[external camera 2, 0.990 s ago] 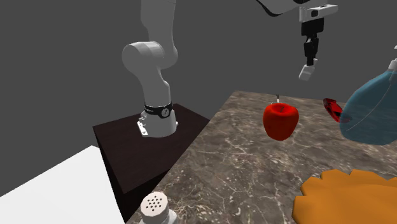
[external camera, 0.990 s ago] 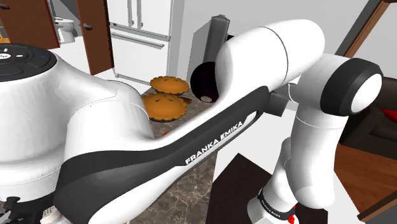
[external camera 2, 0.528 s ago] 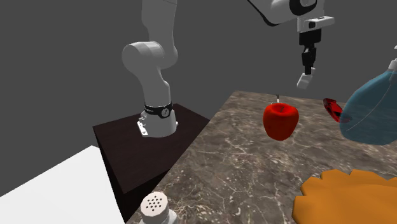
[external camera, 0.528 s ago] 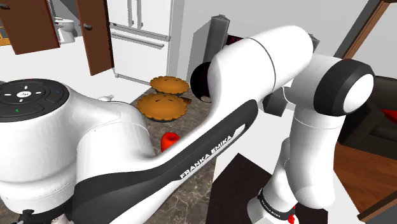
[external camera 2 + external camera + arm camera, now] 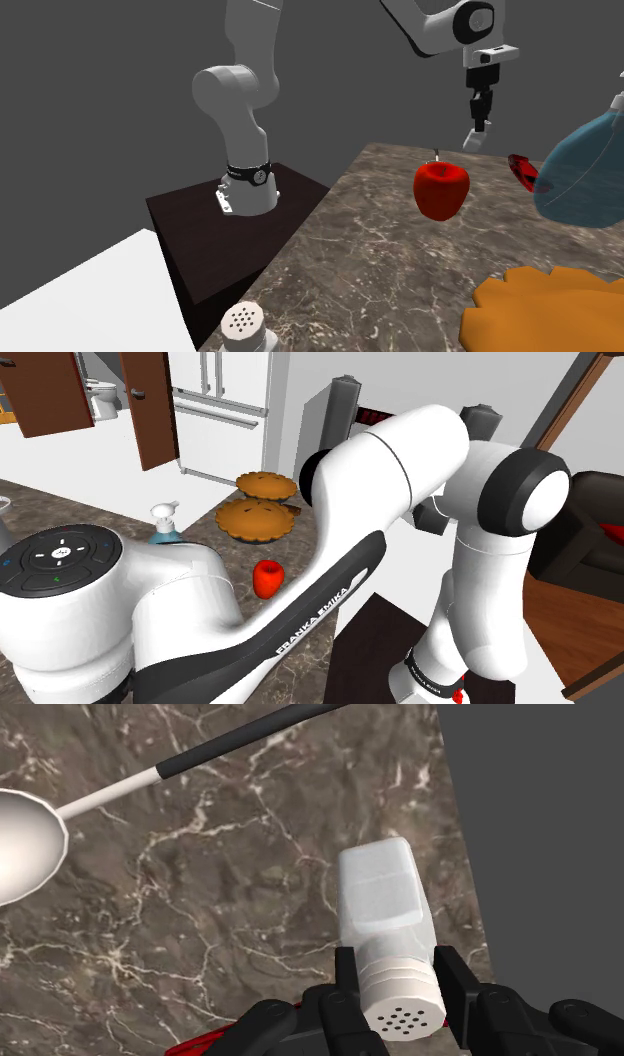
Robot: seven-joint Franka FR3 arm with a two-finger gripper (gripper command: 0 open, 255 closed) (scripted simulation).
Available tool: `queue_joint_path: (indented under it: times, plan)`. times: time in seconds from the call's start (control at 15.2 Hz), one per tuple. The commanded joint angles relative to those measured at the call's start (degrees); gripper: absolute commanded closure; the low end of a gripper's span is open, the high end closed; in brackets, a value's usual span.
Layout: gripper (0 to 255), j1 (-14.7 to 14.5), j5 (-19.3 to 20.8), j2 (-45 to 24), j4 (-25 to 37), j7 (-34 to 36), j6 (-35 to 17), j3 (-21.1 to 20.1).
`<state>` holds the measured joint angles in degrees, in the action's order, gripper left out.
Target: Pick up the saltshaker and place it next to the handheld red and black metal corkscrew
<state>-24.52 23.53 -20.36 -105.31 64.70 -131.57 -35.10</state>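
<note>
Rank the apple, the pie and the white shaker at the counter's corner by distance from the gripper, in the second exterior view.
1. Red apple, just below-left of the gripper.
2. Pie, lower right.
3. White shaker, bottom edge, left of the pie.

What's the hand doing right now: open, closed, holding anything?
Hand: closed, holding the saltshaker by its perforated cap end.

The white saltshaker (image 5: 388,919) is hanging clasped between the fingers (image 5: 346,976), the red-and-black corkscrew (image 5: 520,168) lying on the worktop (image 5: 380,250).
</note>
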Motion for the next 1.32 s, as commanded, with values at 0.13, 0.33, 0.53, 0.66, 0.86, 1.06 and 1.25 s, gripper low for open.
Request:
queue_joint_path:
  times: [0.13,0.33,0.53,0.66,0.86,1.06,1.25]
  plan:
    - [255,-0.3,1.0,-0.9,-0.7,0.7,-1.4,0.5]
    - [255,-0.3,1.0,-0.9,-0.7,0.7,-1.4,0.5]
    - [255,-0.3,1.0,-0.9,-0.7,0.7,-1.4,0.5]
    - [0,-0.3,1.0,-0.9,-0.7,0.7,-1.4,0.5]
    - [0,-0.3,1.0,-0.9,-0.7,0.7,-1.4,0.5]
    - [0,0.6,-1.3,1.8,-0.5,-0.7,1.0,-0.7]
    - [0,1.3,-3.4,4.2,0.0,-1.9,3.2,-1.7]
